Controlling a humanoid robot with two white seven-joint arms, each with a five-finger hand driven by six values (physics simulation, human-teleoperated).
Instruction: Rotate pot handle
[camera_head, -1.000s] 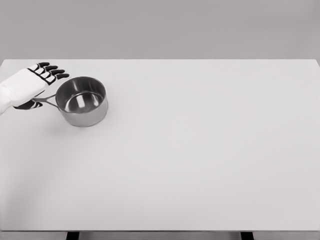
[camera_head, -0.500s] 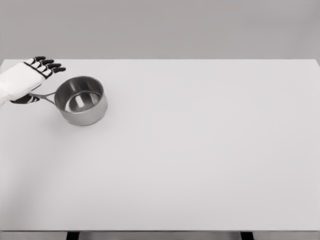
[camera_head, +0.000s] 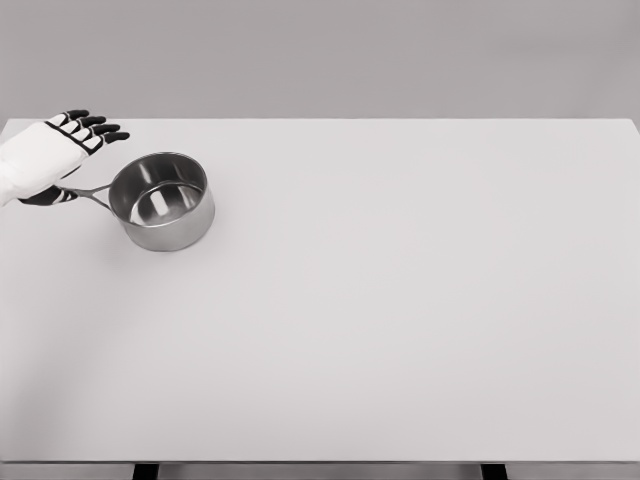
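At the far-left part of the white tabletop (camera_head: 400, 300) sat the steel pot (camera_head: 162, 200) — upright, empty, shiny interior visible. Its thin handle (camera_head: 88, 191) pointed left, toward the tabletop's left edge. Left hand (camera_head: 45, 160) came in from the left edge and sat over the handle's outer end; fingers (camera_head: 98, 128) were extended and spread, pointing right and away past the pot's rim, thumb below near the handle tip. Fingers weren't wrapped around the handle — whether thumb or palm touched it, couldn't tell. Right arm wasn't in the shot.
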